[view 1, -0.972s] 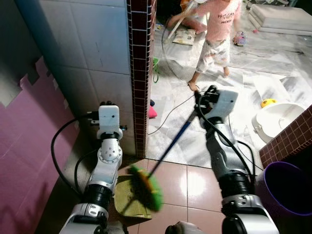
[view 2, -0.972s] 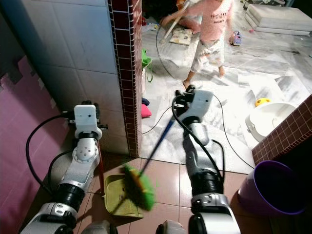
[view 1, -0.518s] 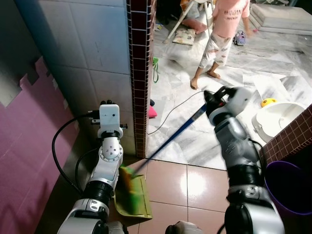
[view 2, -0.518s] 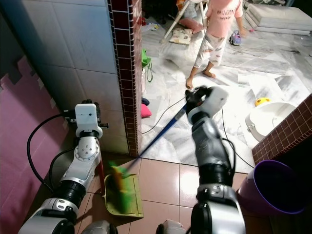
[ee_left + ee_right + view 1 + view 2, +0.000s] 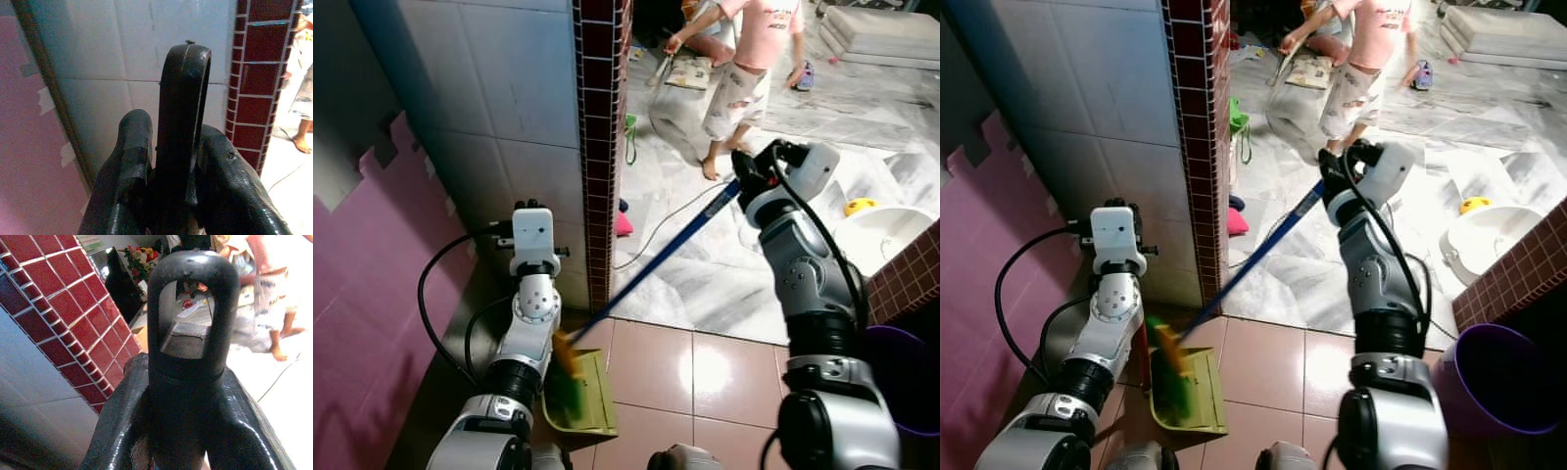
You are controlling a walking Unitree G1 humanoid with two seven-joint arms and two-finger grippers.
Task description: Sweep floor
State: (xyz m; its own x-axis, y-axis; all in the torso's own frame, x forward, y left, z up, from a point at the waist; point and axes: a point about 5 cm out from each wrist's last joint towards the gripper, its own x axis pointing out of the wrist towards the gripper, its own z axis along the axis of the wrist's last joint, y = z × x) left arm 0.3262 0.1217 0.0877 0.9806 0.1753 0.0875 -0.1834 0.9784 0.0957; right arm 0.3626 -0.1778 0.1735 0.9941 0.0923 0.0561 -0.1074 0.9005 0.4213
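My right gripper point(image 5: 747, 179) is raised over the marble floor and shut on the top of a broom's blue handle point(image 5: 656, 259). The handle's black loop end point(image 5: 193, 308) stands between the fingers point(image 5: 122, 426) in the right wrist view. The handle slants down to the left, and the green and yellow broom head point(image 5: 570, 377) rests blurred on the olive dustpan point(image 5: 592, 411), which lies on the pink tiles by the wall. My left gripper point(image 5: 181, 161) is shut on the black loop end of the dustpan's handle point(image 5: 185, 98), high above the pan.
A red brick pillar point(image 5: 597, 147) and a tiled wall stand right ahead, with pink foam mat point(image 5: 362, 294) to the left. A person point(image 5: 744, 69) moves about on the marble floor beyond. A purple bucket point(image 5: 1489, 382), a white basin point(image 5: 886, 230) and a floor cable point(image 5: 666, 220) lie to the right.
The broom head has swept left from the tiles onto the dustpan. My right gripper has swung right and then risen with the handle. The person has shifted about.
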